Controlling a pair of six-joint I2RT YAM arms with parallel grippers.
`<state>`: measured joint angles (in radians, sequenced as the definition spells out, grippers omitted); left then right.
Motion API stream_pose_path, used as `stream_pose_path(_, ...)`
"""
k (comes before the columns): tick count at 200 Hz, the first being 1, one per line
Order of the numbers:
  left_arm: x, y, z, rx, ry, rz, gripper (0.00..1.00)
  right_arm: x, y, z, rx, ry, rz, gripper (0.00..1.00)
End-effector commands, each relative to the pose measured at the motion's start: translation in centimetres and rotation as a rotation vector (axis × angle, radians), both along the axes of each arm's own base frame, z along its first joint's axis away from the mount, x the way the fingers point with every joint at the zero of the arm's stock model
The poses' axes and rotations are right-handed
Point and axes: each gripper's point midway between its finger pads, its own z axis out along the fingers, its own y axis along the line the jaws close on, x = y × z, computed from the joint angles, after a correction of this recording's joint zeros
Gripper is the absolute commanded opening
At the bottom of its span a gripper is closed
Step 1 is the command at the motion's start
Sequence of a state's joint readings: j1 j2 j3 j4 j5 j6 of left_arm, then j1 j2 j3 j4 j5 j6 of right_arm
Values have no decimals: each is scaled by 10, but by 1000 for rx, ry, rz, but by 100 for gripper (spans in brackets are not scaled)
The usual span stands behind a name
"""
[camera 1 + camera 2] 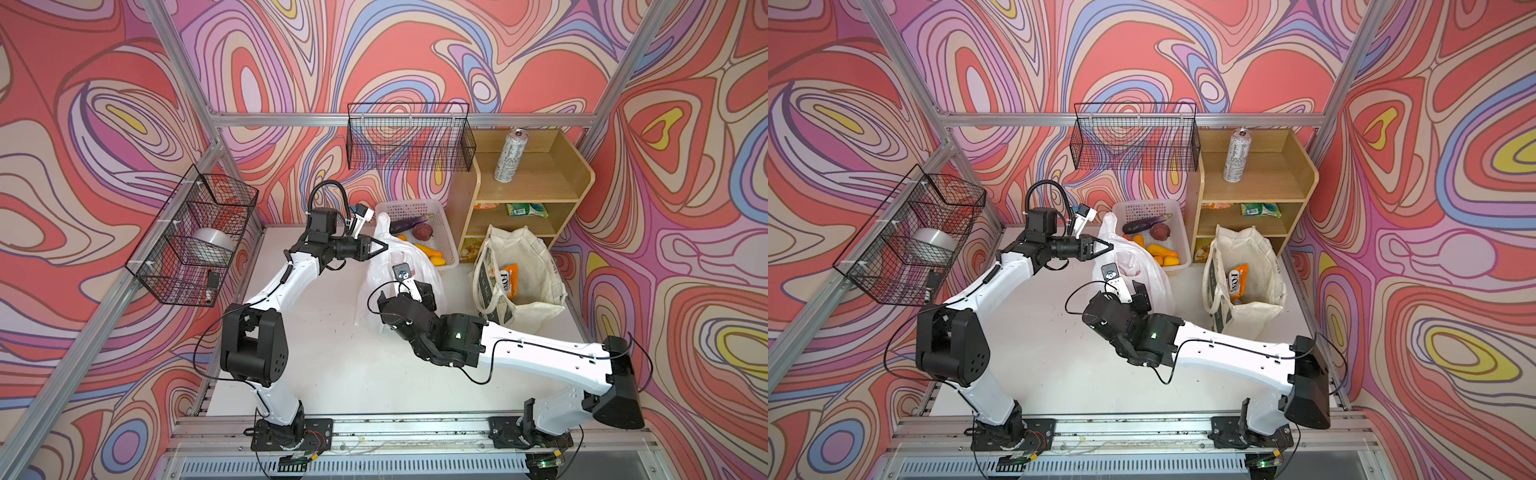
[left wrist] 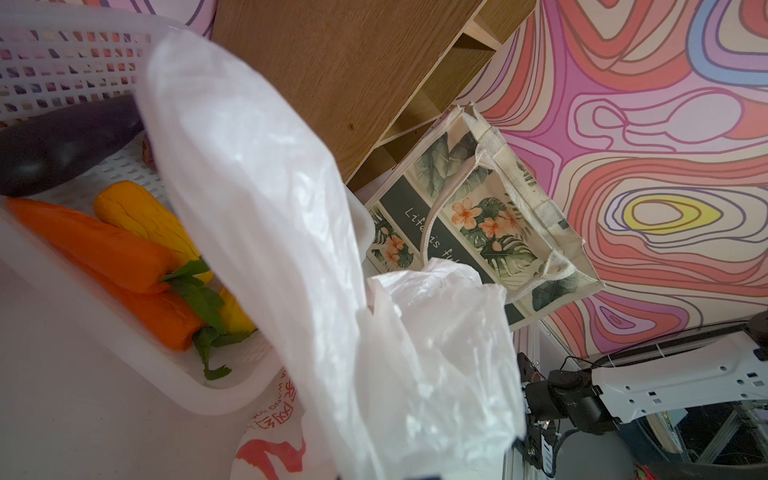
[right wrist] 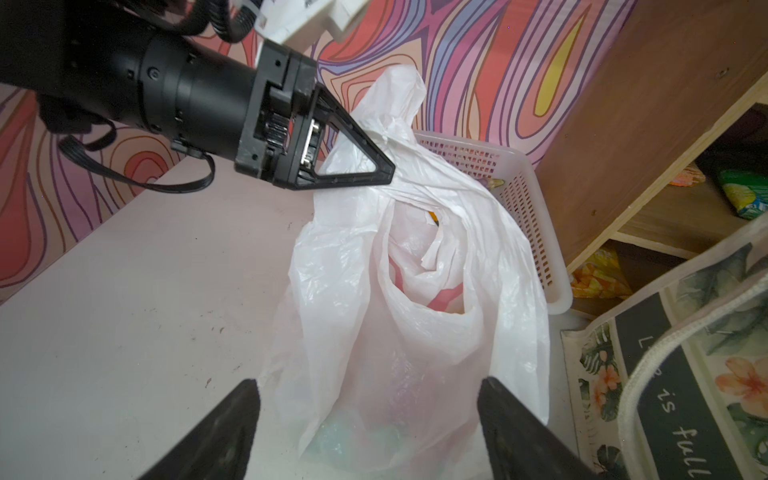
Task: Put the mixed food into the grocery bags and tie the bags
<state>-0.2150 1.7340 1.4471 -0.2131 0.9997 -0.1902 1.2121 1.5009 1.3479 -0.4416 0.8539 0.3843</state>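
Left gripper (image 3: 387, 172): jaws pressed together, pinching the twisted upper handle of the white plastic bag (image 3: 415, 332), which stood on the table beside the lattice basket (image 1: 415, 205). Right gripper (image 3: 369, 381): fingers spread wide on either side of the bag's upper part; contact could not be judged. Only the right wrist view looked into the bag's open mouth, showing red print on the inner wall and a pale green shape through the film at the bottom. Only the left wrist view showed the red lettering (image 2: 274, 415) low on the bag. It also showed two carrots (image 2: 95, 245) with green leaves and a yellow piece (image 2: 137, 216) in the basket. Both top views added an eggplant (image 1: 401, 225) and a dark red fruit (image 1: 422, 231) there. Canvas tote (image 1: 536, 291), near the right of the bag, stood open with an orange packet (image 1: 508, 278) inside. Wooden shelf (image 1: 536, 178) behind the tote: a silver can (image 1: 509, 156) upright on top, a green packet (image 1: 525, 210) on the middle level. White table (image 1: 324, 353); swirl-patterned walls; two black wire baskets (image 1: 409, 137) mounted on them.
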Motion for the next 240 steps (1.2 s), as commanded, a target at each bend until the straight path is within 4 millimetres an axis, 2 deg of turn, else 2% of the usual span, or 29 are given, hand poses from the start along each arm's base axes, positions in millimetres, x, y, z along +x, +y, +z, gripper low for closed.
stream_pose_path(1,0,1,1,23,19,-5,0,-2,13,18,65,-28,66,85)
stream_pose_path(23,-1,2,1,29,24,0,0,-2,29,27,99,-57,122,84)
stream_pose_path(35,-2,2,2,28,27,-1,0,0,25,29,100,-63,95,85)
stream_pose_path(53,-3,3,2,27,16,3,0,-1,13,21,66,-45,76,84)
stream_pose_path(71,-5,3,2,25,15,-1,0,3,-2,3,-3,1,29,84)
stream_pose_path(81,-6,3,4,17,14,-2,0,4,-4,-8,-17,17,23,84)
stream_pose_path(88,-6,3,4,16,13,-2,0,3,3,-9,5,21,50,83)
stream_pose_path(101,-7,3,5,21,11,-2,0,1,22,2,45,3,131,83)
stream_pose_path(135,-3,1,8,12,23,-12,0,-6,82,25,137,-57,360,85)
stream_pose_path(142,-2,0,9,9,23,-14,0,-6,85,25,135,-58,371,85)
stream_pose_path(160,-3,0,10,10,15,-19,0,-5,68,20,100,-50,325,85)
stream_pose_path(182,-7,1,6,8,10,-24,0,-5,30,5,22,21,208,86)
stream_pose_path(193,-8,0,5,1,16,-33,0,-8,10,6,18,41,161,88)
stream_pose_path(204,-9,-1,3,-6,21,-44,0,-13,-6,14,30,26,150,88)
stream_pose_path(222,-9,-3,5,-24,7,-56,0,-22,-29,43,98,-56,171,95)
stream_pose_path(240,-11,-4,6,-32,-1,-75,0,-37,-32,78,144,-206,310,98)
